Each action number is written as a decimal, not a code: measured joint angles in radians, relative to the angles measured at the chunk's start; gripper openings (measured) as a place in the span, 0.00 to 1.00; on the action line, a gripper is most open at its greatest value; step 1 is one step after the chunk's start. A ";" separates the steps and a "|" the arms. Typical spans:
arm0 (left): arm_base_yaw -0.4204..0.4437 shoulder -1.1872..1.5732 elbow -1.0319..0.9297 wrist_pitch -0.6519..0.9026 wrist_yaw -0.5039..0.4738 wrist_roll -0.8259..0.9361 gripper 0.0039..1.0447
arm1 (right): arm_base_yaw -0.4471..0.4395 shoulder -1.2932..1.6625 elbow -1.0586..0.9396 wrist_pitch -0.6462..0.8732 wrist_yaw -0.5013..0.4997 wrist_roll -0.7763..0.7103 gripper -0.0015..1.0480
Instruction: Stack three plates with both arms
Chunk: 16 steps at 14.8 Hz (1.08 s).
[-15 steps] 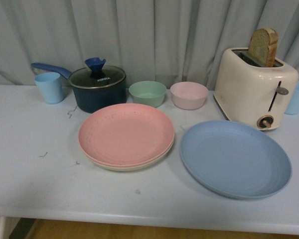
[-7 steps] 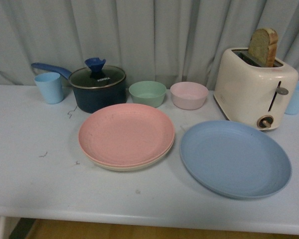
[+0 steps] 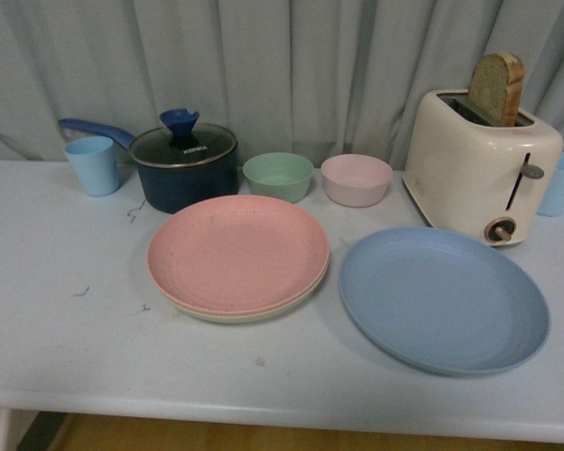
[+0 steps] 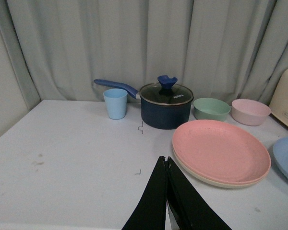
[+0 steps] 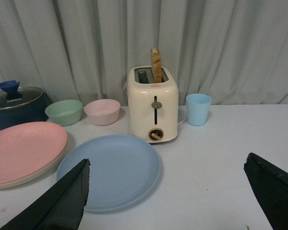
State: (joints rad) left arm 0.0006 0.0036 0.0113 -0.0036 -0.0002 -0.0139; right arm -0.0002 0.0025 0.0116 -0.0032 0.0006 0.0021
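Observation:
The pink plate (image 3: 237, 250) lies on top of the beige plate (image 3: 254, 316) in the middle of the table. To its right the light blue plate (image 3: 444, 299) lies alone in front of the toaster. Neither arm appears in the front view. In the left wrist view my left gripper (image 4: 165, 160) is shut and empty above bare table, just short of the pink plate (image 4: 220, 150) and the cream rim (image 4: 216, 181) under it. In the right wrist view my right gripper (image 5: 167, 165) is wide open, one finger near the blue plate (image 5: 110, 170).
Along the back stand a light blue cup (image 3: 94, 164), a dark blue lidded saucepan (image 3: 183, 164), a green bowl (image 3: 278, 176), a pink bowl (image 3: 356, 178) and a cream toaster (image 3: 481, 164) with bread in it. Another blue cup (image 3: 562, 183) stands to the right of the toaster. The table's front edge (image 3: 282, 413) is near.

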 joint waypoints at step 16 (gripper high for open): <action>0.000 0.000 0.000 0.000 0.000 0.000 0.94 | -0.214 1.591 0.582 0.753 0.057 0.293 0.94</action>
State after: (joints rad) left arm 0.0006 0.0036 0.0113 -0.0036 -0.0002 -0.0135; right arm -0.2138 1.5932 0.5934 0.7502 0.0578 0.2947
